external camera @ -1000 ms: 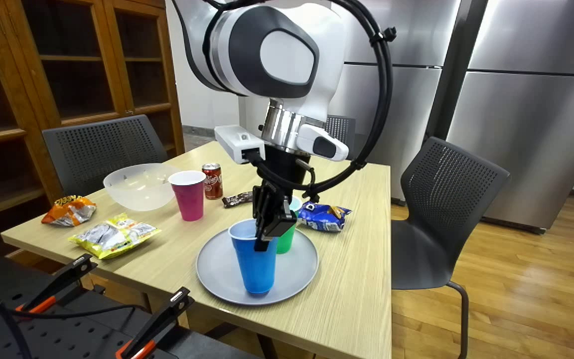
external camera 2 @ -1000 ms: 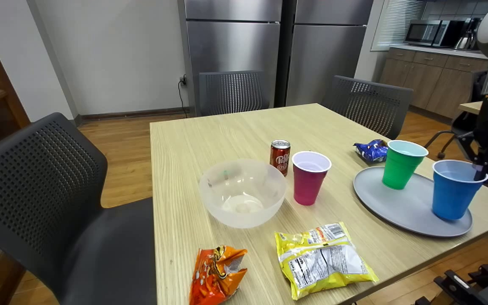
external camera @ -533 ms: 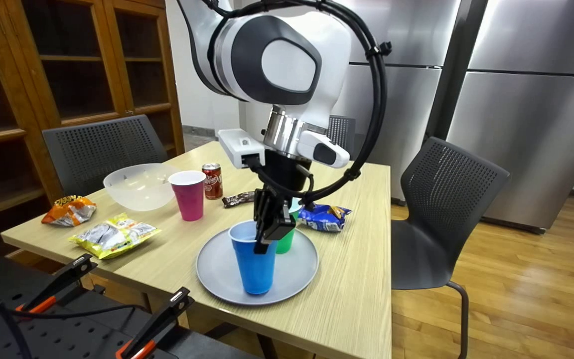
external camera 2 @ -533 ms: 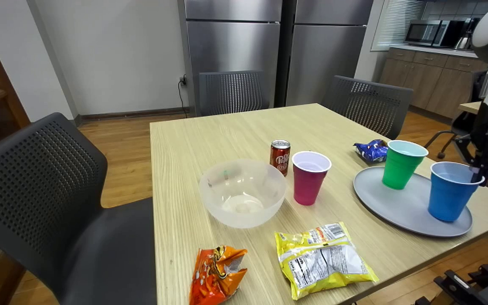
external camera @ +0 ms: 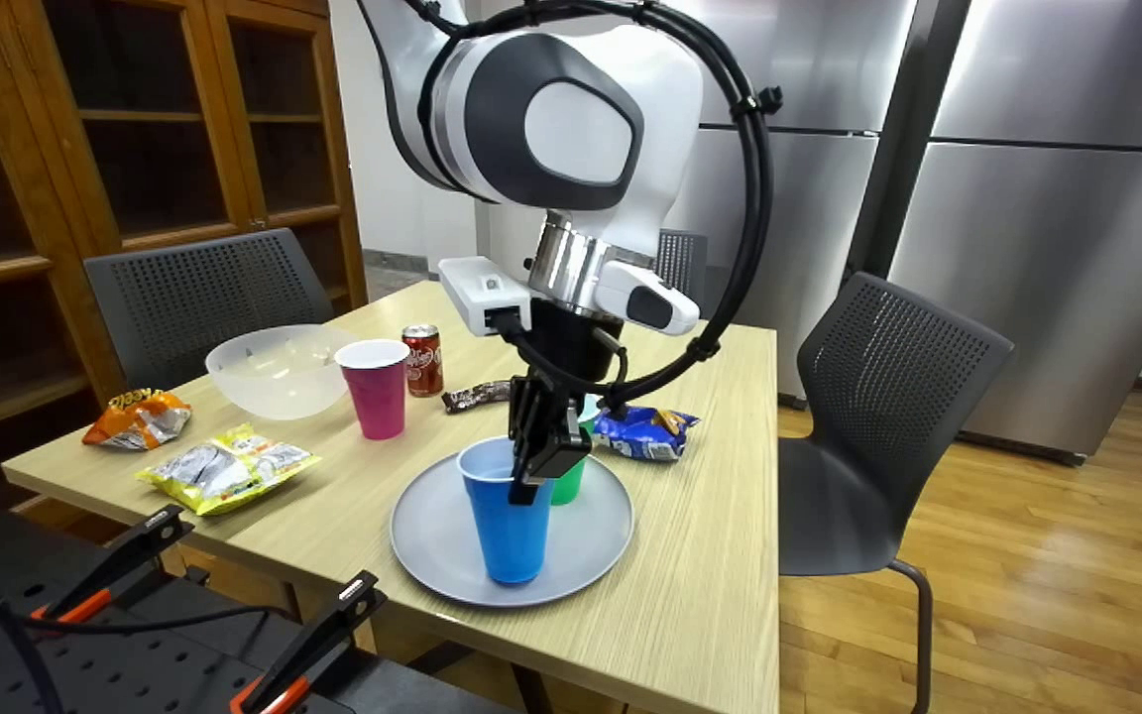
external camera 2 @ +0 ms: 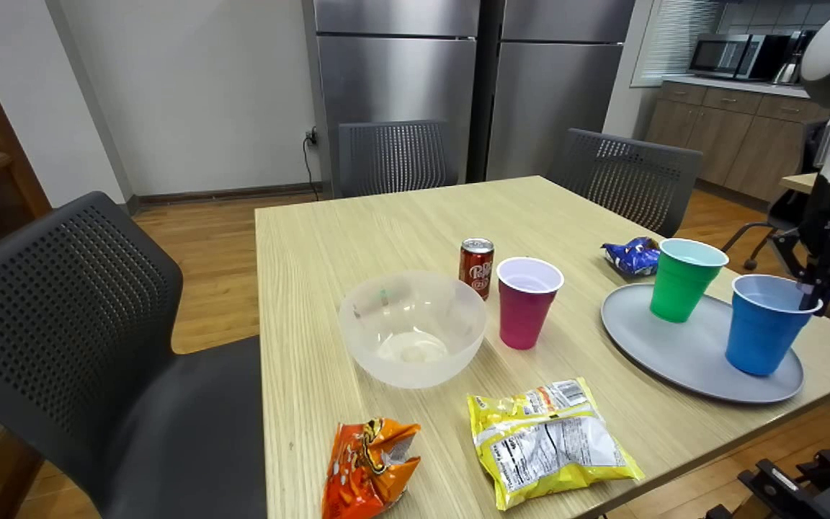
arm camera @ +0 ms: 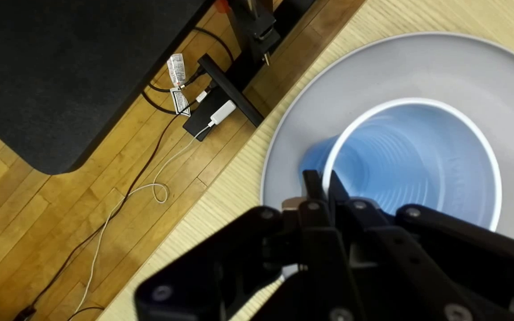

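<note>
A blue cup (external camera: 509, 526) with a white rim stands, slightly tilted, on the grey plate (external camera: 432, 526); its base appears to touch the plate. My gripper (external camera: 523, 486) is shut on the cup's rim, pinching one wall. In the wrist view one fingertip of the gripper (arm camera: 325, 183) is inside the blue cup (arm camera: 391, 156) and one outside. The cup looks empty inside. In an exterior view the blue cup (external camera 2: 761, 335) is at the right, with the gripper (external camera 2: 813, 294) at its far rim. A green cup (external camera 2: 683, 285) stands behind it on the same plate (external camera 2: 631, 324).
A magenta cup (external camera 2: 525, 317), a soda can (external camera 2: 476, 267), a frosted bowl (external camera 2: 413, 360), yellow (external camera 2: 552, 443) and orange (external camera 2: 368, 468) snack bags and a blue bag (external camera 2: 632, 256) are on the table. A dark wrapped bar (external camera: 477, 397) lies behind the plate. Chairs surround the table.
The gripper and the blue cup have shifted slightly left in an exterior view, and the arm is a little lower. The grip on the rim is unchanged; other things have stayed put.
</note>
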Motion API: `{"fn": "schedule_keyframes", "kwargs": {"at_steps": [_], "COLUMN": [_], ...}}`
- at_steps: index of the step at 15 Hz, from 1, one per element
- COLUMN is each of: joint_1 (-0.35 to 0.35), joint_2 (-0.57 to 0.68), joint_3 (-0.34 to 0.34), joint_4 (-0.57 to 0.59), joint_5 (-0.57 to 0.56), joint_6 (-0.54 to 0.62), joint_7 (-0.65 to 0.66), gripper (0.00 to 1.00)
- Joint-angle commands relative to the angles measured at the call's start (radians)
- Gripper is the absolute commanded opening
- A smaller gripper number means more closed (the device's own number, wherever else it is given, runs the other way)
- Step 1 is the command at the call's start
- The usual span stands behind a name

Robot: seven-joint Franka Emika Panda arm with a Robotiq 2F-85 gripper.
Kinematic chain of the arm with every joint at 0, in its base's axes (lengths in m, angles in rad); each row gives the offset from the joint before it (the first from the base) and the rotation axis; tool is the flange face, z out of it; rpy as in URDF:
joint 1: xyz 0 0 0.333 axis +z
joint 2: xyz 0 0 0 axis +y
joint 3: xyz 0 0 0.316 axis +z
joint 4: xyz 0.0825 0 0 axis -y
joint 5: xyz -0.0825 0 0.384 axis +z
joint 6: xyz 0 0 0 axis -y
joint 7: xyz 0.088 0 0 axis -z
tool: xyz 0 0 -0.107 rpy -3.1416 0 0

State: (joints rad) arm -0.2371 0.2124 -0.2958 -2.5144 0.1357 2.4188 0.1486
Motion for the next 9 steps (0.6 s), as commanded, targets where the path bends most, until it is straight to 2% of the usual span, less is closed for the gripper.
{"fn": "schedule_keyframes", "kwargs": {"at_steps": [1,2,9], "joint_1": [-0.014,-0.014,-0.015], "joint_2": [0.012,0.011,0.013], "joint_3": [0.011,0.010,0.002], "joint_4": [0.014,0.013,0.014], "joint_5": [0.005,0.001,-0.029], "joint_6": [-0.002,-0.001,-0.017], "joint_7": [-0.017,-0.018,-0.030], "gripper": [0.15,0.32,0.82]}}
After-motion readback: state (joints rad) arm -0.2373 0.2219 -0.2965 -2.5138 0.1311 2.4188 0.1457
